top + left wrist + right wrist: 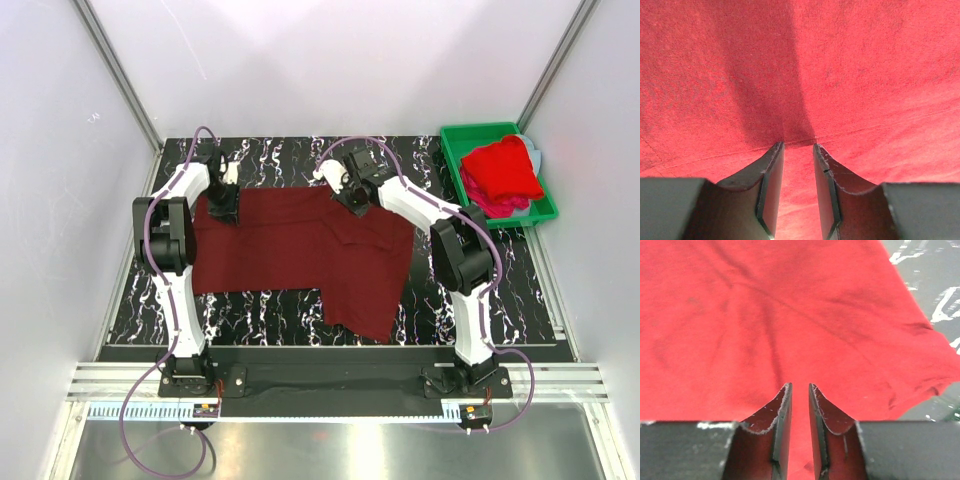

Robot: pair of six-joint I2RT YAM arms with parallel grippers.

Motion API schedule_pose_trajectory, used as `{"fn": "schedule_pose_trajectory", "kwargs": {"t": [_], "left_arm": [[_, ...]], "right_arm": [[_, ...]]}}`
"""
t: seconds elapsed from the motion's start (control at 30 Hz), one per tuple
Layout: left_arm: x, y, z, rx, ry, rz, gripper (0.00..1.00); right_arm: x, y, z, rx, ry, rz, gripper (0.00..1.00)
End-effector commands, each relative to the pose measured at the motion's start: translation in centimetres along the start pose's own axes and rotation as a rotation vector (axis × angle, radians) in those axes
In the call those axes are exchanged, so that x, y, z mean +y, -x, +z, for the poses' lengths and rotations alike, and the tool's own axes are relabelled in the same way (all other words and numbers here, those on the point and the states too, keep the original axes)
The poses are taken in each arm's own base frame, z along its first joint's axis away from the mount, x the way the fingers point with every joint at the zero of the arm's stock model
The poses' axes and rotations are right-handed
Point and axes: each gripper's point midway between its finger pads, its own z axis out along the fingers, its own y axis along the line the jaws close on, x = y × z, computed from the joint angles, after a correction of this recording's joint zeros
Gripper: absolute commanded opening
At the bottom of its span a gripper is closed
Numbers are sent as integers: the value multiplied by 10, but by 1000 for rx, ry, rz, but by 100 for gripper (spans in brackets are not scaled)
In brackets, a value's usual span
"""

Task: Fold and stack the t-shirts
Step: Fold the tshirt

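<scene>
A dark maroon t-shirt lies spread on the black marbled table, with one flap reaching toward the near edge at the right. My left gripper is down on the shirt's far left edge. Its wrist view shows the jaws a narrow gap apart, tips on a seam of the flat cloth. My right gripper is moving above the far right part of the shirt. Its wrist view shows the jaws slightly apart over flat cloth, nothing pinched. A bright red shirt and a pink one lie in the bin.
A green plastic bin stands at the far right corner of the table. White walls and metal frame posts close in the left, back and right sides. Bare marbled table shows past the shirt's edge in the right wrist view.
</scene>
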Motion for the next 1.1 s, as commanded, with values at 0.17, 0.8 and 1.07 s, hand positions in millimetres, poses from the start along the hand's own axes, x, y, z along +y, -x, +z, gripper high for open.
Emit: {"fn": "schedule_pose_trajectory", "kwargs": {"t": [0.17, 0.8, 1.07], "left_arm": [[-8, 16, -23, -79, -10, 11, 35], [-7, 12, -22, -73, -6, 11, 35], [-6, 11, -22, -70, -3, 9, 35]], "right_arm": [[65, 17, -51, -98, 306, -15, 23], [118, 7, -26, -27, 526, 51, 22], [107, 6, -11, -11, 466, 34, 21]]}}
